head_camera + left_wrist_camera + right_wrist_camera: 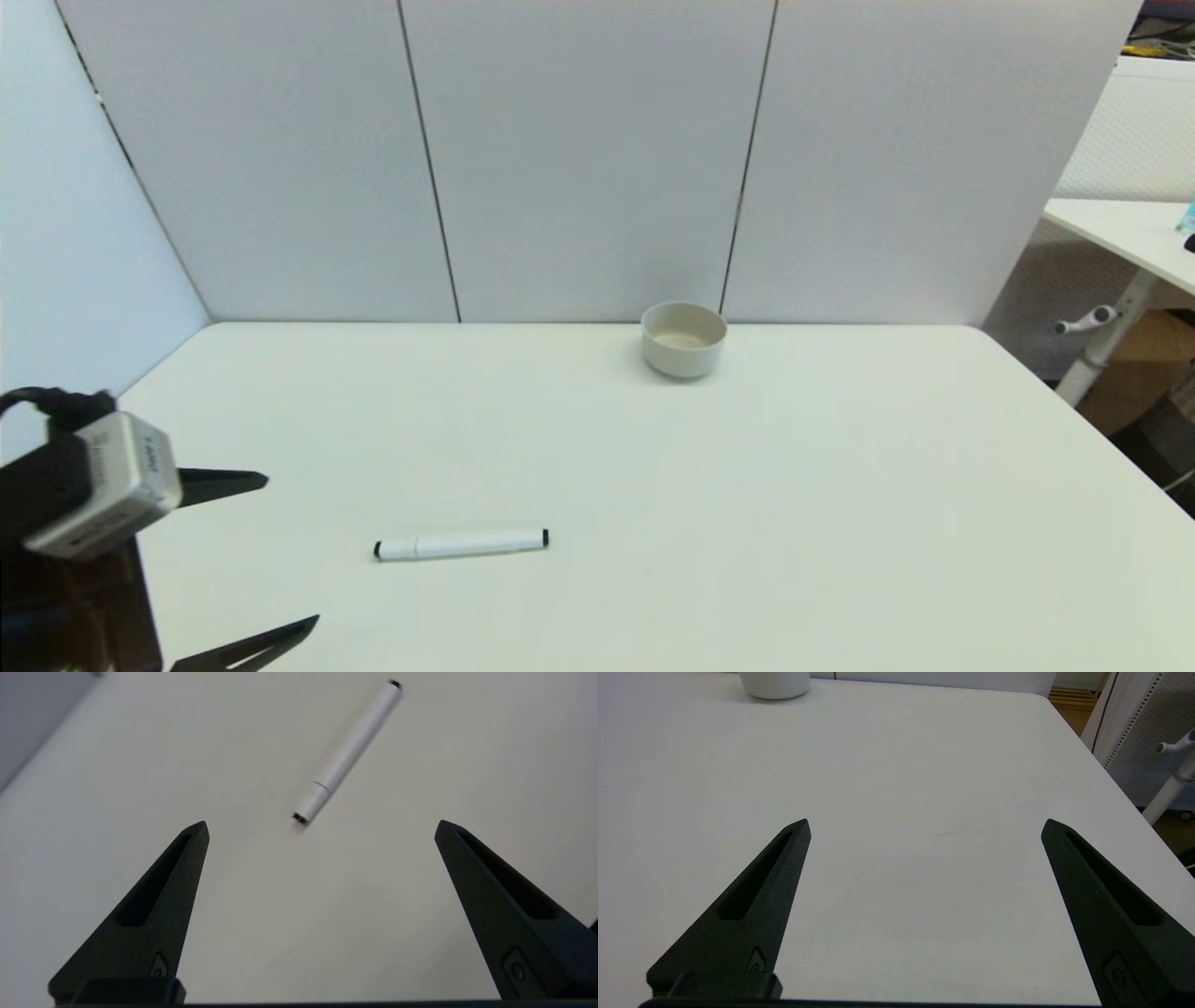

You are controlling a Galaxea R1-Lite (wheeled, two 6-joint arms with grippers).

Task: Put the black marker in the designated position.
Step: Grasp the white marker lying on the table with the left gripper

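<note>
- Left claw hovers at the worktop's near-left edge, fingers spread wide, empty.
- Just beyond it, the black marker lies flat, untouched; the claw should straddle mid-barrel, crosswise, before closing.
- Farther back stands a bowl.
- Right claw waits parked, fingers apart.

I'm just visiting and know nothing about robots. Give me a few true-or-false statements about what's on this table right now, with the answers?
1. The black marker lies flat on the table. True.
2. The left gripper is shut on the marker. False: it is open, short of the marker and not touching it.
3. The marker is inside the bowl. False: the bowl stands apart, near the back wall.
4. The right gripper is open with nothing between its fingers. True.
</note>
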